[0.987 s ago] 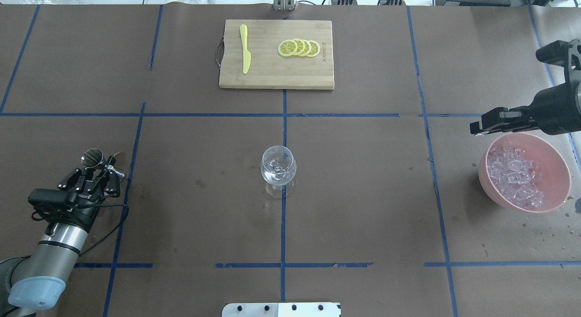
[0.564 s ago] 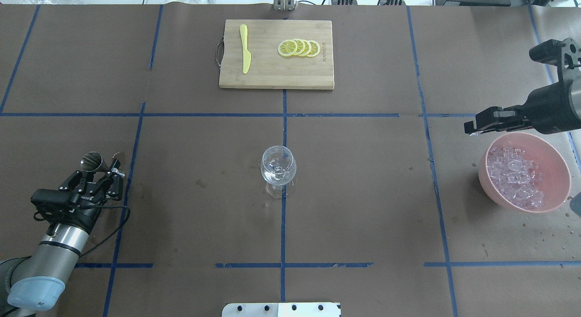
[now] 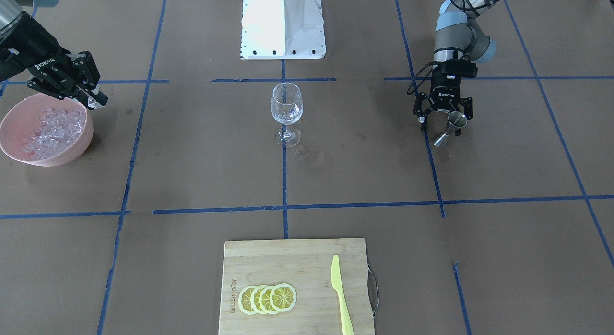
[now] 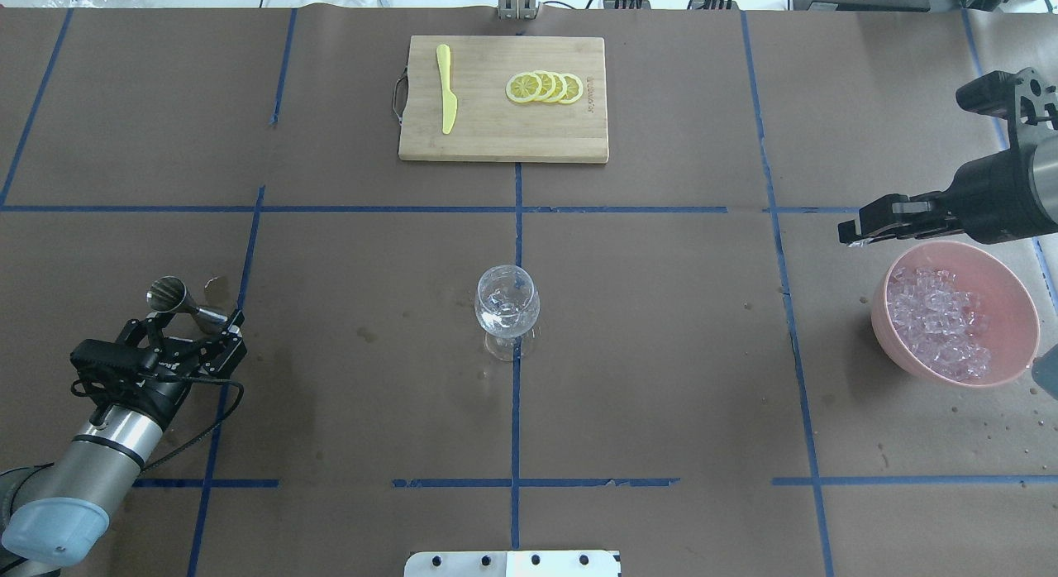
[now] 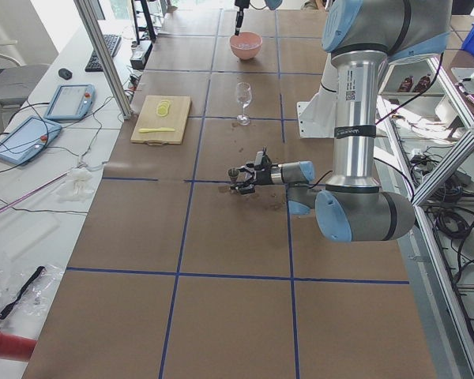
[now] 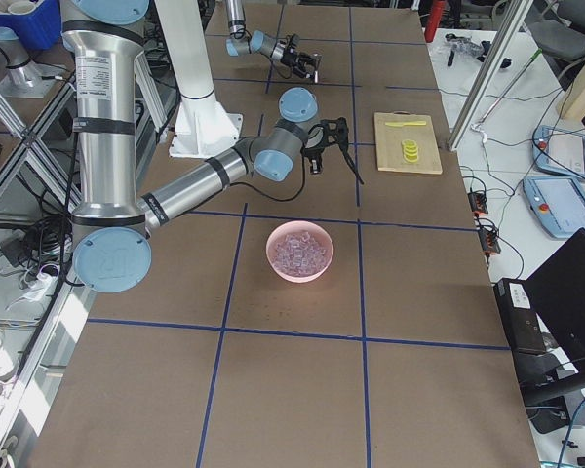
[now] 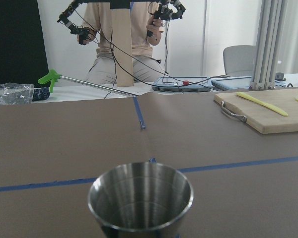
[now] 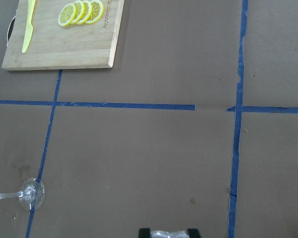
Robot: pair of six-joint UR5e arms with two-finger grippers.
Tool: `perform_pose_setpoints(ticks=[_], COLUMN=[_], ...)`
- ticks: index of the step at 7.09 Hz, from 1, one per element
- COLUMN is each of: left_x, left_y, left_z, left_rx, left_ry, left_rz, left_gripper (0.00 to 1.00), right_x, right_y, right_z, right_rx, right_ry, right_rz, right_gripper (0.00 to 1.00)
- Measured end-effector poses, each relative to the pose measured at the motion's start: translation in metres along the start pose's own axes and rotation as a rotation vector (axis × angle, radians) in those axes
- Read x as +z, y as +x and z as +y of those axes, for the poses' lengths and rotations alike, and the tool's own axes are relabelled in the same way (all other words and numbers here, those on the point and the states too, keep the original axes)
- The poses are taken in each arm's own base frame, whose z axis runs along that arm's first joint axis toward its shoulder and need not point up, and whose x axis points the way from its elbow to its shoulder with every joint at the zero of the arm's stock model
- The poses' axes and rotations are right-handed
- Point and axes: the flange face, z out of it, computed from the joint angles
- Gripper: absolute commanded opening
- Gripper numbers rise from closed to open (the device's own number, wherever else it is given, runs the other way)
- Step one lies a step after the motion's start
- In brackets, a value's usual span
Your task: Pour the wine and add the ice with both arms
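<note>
A clear wine glass (image 4: 508, 302) stands at the table's middle, also in the front view (image 3: 286, 104). Its bowl glints with clear contents; I cannot tell liquid from ice. A steel jigger (image 4: 178, 299) stands at the left, and its cup (image 7: 140, 198) shows bare metal inside. My left gripper (image 4: 188, 324) is open just behind it, also in the front view (image 3: 445, 121). My right gripper (image 4: 851, 232) is shut on one ice cube (image 8: 170, 233), beyond the left rim of a pink bowl (image 4: 1027, 312) heaped with ice (image 4: 938, 321).
A bamboo cutting board (image 4: 496, 139) at the far centre holds lemon slices (image 4: 545, 88) and a yellow knife (image 4: 446, 89). The white pedestal (image 3: 284, 23) is on the robot's side. A seated person (image 7: 121, 44) is beyond the table.
My left gripper has drawn back toward the robot, off the jigger, which stays standing. My right gripper has moved only slightly left, with the ice cube.
</note>
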Motion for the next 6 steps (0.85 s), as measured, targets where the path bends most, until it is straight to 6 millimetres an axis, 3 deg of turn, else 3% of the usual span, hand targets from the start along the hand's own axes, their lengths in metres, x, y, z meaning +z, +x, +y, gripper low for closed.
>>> perform_pose_setpoints(ticks=[3,6], left_x=[-0.015,-0.046], left_y=[-0.014,-0.037], left_z=[-0.007,-0.030], left_rx=[0.001,-0.024], left_ry=[-0.103,-0.213], left_rz=[0.059,0.119], left_gripper=[1.00,1.00], right_x=[0.001,0.007], right_y=[-0.023,-0.044], right_z=[-0.005,-0.005], right_rx=[0.004,-0.008], right_ry=[0.006,-0.005], right_rz=[-0.033,-0.061], right_gripper=[0.00,0.00])
